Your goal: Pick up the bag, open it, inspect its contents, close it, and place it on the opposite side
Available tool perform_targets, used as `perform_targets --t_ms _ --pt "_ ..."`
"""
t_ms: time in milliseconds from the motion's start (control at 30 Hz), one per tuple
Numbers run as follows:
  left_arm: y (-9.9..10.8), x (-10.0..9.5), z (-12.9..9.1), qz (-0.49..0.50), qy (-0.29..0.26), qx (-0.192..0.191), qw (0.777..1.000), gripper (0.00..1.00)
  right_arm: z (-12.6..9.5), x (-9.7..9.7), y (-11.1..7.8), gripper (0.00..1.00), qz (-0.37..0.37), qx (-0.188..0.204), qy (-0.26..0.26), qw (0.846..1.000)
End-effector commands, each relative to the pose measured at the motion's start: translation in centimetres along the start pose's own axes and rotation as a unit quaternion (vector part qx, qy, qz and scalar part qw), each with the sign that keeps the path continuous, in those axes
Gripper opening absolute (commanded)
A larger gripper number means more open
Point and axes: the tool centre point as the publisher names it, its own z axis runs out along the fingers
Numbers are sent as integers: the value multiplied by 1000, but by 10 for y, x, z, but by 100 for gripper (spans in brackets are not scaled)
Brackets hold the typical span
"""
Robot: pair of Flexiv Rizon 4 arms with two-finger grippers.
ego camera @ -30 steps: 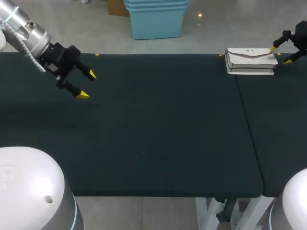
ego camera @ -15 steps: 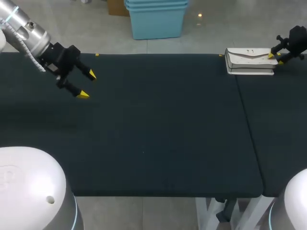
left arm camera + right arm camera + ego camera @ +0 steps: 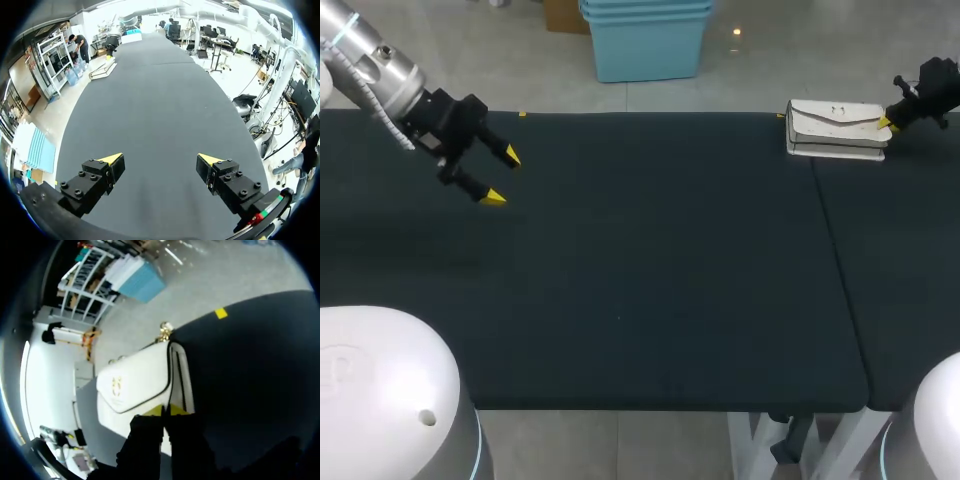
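Bright, even overhead light. The matte tabletop (image 3: 640, 280) reads flat black, shadows faint. At 2 o'clock the white bag (image 3: 838, 128) is brightest; the right gripper (image 3: 167, 411) dark against it.

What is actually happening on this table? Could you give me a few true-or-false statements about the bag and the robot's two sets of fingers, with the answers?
1. The white bag lies at the far right of the table. True.
2. The left arm's fingers hold the bag. False: they are open and empty, over the table's left side, far from the bag.
3. The right arm's fingers are closed on the bag's end. True.
4. The bag's flap is folded back so you can see inside. False: the flap lies shut over the front, and nothing inside shows.
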Motion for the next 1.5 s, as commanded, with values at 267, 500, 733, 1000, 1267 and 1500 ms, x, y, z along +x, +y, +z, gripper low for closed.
perform_targets --t_ms 267,500,733,1000,1267,1500 --pt "1 0 1 1 0 1 1000 100 -8 21 -31 0 -24 183 57 981" --pt "1 0 1 1 0 1 1000 100 -3 51 -69 0 -39 171 74 982" --pt "1 0 1 1 0 1 1000 100 8 75 -113 0 -26 147 89 985" --pt "1 0 1 1 0 1 1000 100 9 77 -120 0 -23 143 98 985" --pt "1 0 1 1 0 1 1000 100 9 77 -120 0 -23 143 98 985" --pt "1 0 1 1 0 1 1000 100 9 77 -120 0 -23 143 98 985"
